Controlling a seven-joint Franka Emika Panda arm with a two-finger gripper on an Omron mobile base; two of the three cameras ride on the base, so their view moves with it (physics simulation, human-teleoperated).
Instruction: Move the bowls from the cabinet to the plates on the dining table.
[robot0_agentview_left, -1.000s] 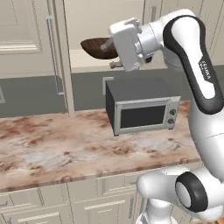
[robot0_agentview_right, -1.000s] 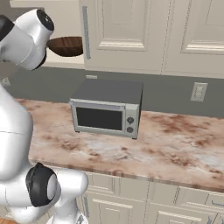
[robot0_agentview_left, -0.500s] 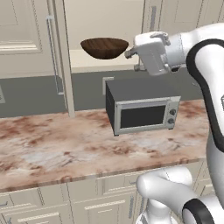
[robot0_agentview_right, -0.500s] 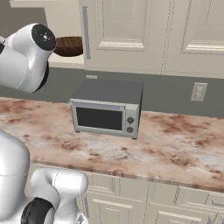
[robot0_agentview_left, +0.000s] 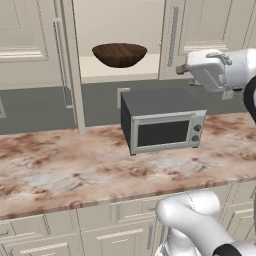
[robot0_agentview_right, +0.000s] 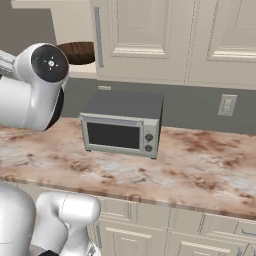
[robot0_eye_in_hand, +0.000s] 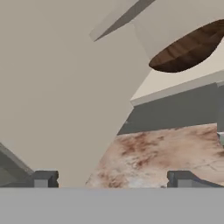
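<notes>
Nearest the base lies the marbled surface (robot0_agentview_left: 65, 170), pinkish-brown stone over beige drawer fronts. No plates can be seen on the stretch that shows, and no bowl has been set down on it. A grey microwave (robot0_agentview_left: 162, 122) stands on it toward the wall, its door shut.

Above and to the right of the microwave in the left base view, the hand (robot0_agentview_left: 192, 70) hangs in the air at about shelf height, just in front of a closed cabinet door and well apart from the bowl. In the hand view its two dark fingertips (robot0_eye_in_hand: 43, 178) stand far apart with nothing between them, so the hand is wide open and carries nothing.

Farthest back, the cabinet (robot0_agentview_left: 117, 30) has its door swung open, and the wooden bowl (robot0_agentview_left: 120, 54) sits upright on the pale inner shelf; the hand view catches it at the upper right, past the edge of the open door. The smaller pale bowl cannot be made out in these views.

By this showing the task is at its start: the cabinet is open, but the wooden bowl is not yet gripped and neither bowl has reached a plate. Grasping, carrying and placing are all left for both.
</notes>
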